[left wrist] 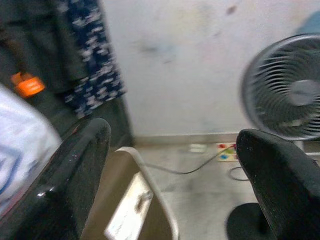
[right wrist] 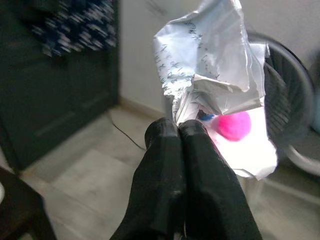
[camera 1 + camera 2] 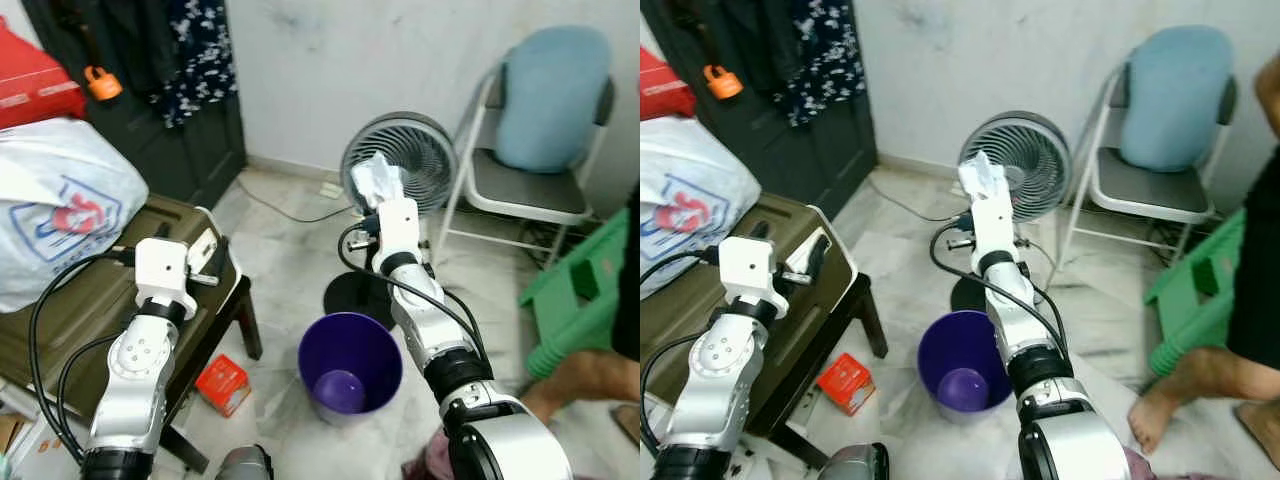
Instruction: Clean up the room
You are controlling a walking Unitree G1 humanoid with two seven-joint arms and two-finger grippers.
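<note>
Tiled floor [image 3: 290, 270], purple bin [image 3: 350, 370] near me. My right claw [image 2: 179, 131] clenched on crumpled wrapper [image 2: 210, 95], raised beyond bin, before fan [image 3: 400, 160]. Left claw [image 1: 170, 175] released, idle. Next: pull back over bin, release.

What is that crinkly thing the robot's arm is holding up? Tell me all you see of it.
It is a crumpled wrapper, silvery and shiny like foil or plastic, with fine dark print and a bright pink patch on its white inner side. The right gripper pinches its lower edge, fingers shut, holding it upright in the air before the fan.
</note>
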